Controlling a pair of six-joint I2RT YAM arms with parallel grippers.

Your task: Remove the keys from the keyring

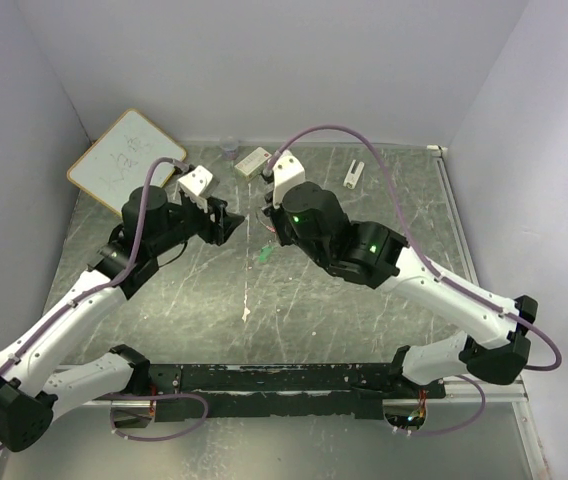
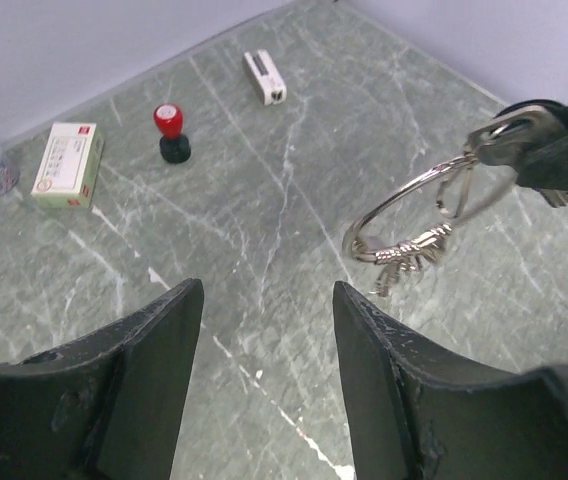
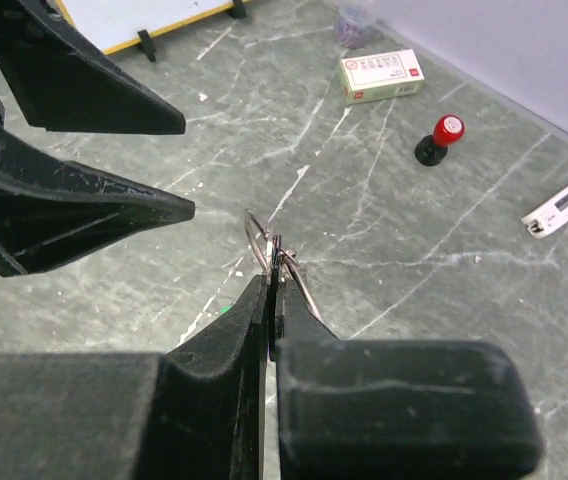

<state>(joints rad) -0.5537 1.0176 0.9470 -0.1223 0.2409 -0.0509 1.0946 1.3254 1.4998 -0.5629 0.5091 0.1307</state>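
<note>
We see the right tool (image 3: pixel 272 285) pinched nearly shut on the keyring (image 2: pixel 414 205), its two fingers pressed on the wire with only a small gap between them. The keyring is held up off the bench (image 2: pixel 254 210), on the arm-base side of the box (image 1: pixel 252 162) and near it. The keyring tilts down away from the grip. A bunch of small metal keys (image 2: pixel 404 262) hangs at its low end, too tangled for us to count.

The left tool (image 2: pixel 266 292) stands well open, with nothing between its fingers and nothing touching them. It is on the arm-base side of the box and a little to the box's left, and it points toward the keyring but stays apart from it.

In the top view a green patch (image 1: pixel 264 256) shows farther from the box than the keyring, toward the arm bases. It lies on the bench and does not hang from the wire.

A red-topped stamp (image 2: pixel 170 132) stands upright near the box, on its right. A white clip-like piece (image 2: pixel 264 77) lies farther to the box's right, well apart from it. A small clear cup (image 3: pixel 354 20) is near the box on its left. A whiteboard (image 1: pixel 124 160) leans well to the box's left.
</note>
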